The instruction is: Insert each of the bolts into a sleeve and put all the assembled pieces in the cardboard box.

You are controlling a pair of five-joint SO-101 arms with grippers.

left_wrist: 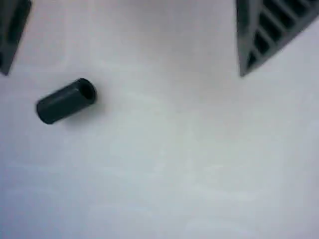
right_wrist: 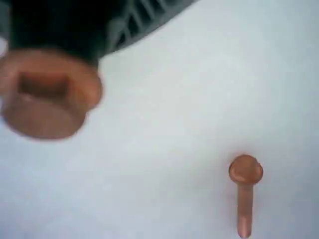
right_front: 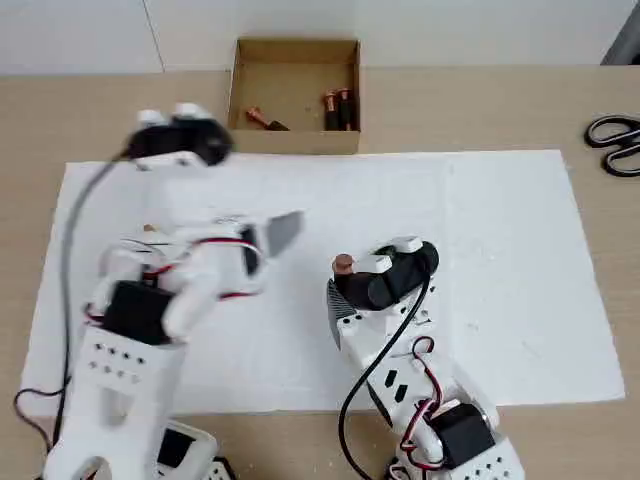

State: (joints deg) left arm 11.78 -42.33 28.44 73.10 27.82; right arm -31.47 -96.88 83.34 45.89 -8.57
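the left gripper (left_wrist: 124, 64) has its grey fingers (left_wrist: 269, 35) spread wide with nothing between them. under them, on the white paper (left_wrist: 199, 164), a black sleeve (left_wrist: 66, 100) lies on its side, nearer one finger than the other and touching neither.

the right gripper (right_front: 342, 295) is closed on a copper bolt (right_wrist: 50, 94), whose broad head stands clear of the fingers. something dark sits right behind the head, and i cannot tell whether it is a sleeve. beyond those fingers a second bolt (right_wrist: 244, 194) lies flat on the paper, apart from the held one.

farther out, past both grippers at the paper's far edge, the cardboard box (right_front: 233, 95) holds assembled pieces (right_front: 336, 108), two side by side by one wall and one apart. scissors (right_front: 615, 145) lie on the table (right_front: 600, 90), well away from both grippers.
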